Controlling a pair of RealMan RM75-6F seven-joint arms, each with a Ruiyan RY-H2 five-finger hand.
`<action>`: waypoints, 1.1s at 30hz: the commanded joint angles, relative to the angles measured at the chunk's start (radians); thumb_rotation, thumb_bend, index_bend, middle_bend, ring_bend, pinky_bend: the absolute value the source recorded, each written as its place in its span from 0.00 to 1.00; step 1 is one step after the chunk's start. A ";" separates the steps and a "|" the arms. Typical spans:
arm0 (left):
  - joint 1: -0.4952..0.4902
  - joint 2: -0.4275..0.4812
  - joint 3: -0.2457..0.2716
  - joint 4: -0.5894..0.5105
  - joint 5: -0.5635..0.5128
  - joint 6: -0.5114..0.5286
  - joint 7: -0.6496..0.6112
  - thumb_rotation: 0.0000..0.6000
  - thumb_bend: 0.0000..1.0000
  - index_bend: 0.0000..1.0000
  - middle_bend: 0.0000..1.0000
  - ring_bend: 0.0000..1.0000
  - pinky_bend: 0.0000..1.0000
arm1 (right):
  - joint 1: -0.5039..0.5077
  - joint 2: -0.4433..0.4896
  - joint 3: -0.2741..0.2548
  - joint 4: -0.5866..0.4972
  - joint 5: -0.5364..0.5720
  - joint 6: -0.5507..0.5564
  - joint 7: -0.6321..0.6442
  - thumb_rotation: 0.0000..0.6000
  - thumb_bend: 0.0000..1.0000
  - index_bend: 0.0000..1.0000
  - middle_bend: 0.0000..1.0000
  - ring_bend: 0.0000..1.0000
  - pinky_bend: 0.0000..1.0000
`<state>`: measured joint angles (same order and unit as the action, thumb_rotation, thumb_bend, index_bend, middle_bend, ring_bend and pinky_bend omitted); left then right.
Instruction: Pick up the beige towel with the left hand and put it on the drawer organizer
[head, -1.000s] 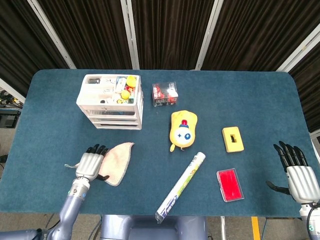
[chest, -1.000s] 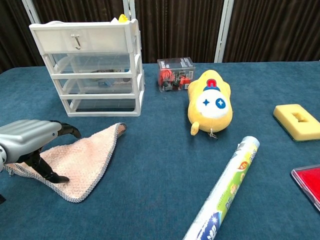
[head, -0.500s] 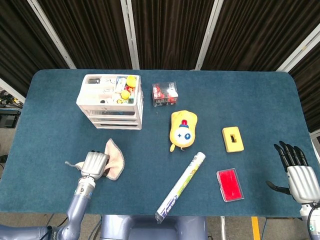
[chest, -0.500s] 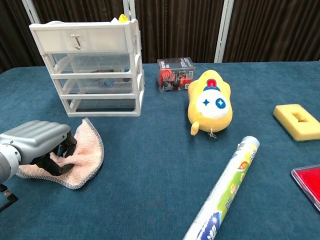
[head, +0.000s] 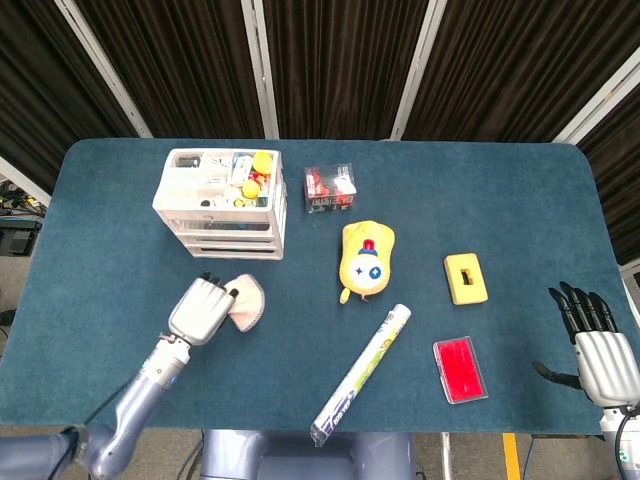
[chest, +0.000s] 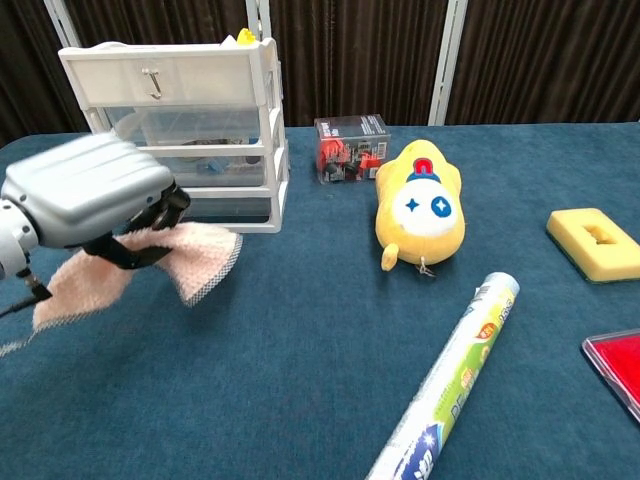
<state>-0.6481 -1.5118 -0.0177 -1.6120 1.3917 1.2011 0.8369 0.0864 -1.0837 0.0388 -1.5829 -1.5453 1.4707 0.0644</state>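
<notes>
The left hand grips the towel, its fingers closed round a bunch of the cloth. In the chest view the towel hangs clear of the table, one corner drooping to the right of the hand and another trailing off to the near left. The head view shows the same hand and towel just near of the organizer, a little to its right half, not yet over it.

So the pickup looks done: the cloth is grasped and appears lifted, though from above its height over the table is hard to judge. What is left is the carry and the drop. The hand must rise above the organizer's top tray, which already holds small yellow and other items, move to the far side until the towel is over it, then let go. The loose corners may catch on the organizer's front edge if the lift is too low.

The right hand rests at the near right corner, fingers spread and holding nothing, well apart from the task's things.
</notes>
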 joint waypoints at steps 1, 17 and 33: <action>-0.119 0.164 0.046 0.052 0.270 -0.049 -0.145 1.00 0.69 0.92 0.75 0.58 0.50 | 0.000 0.000 0.000 -0.001 0.000 0.001 -0.001 1.00 0.01 0.00 0.00 0.00 0.00; -0.364 0.268 0.012 0.281 0.743 0.059 -0.346 1.00 0.69 0.93 0.75 0.58 0.50 | -0.002 -0.002 0.002 -0.003 0.003 0.002 -0.004 1.00 0.01 0.00 0.00 0.00 0.00; -0.458 0.152 -0.021 0.485 0.760 0.084 -0.455 1.00 0.69 0.93 0.75 0.58 0.50 | 0.001 -0.003 0.005 -0.001 0.010 -0.005 0.002 1.00 0.01 0.00 0.00 0.00 0.00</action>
<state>-1.0995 -1.3515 -0.0375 -1.1357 2.1508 1.2791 0.3883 0.0875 -1.0864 0.0434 -1.5835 -1.5359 1.4655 0.0661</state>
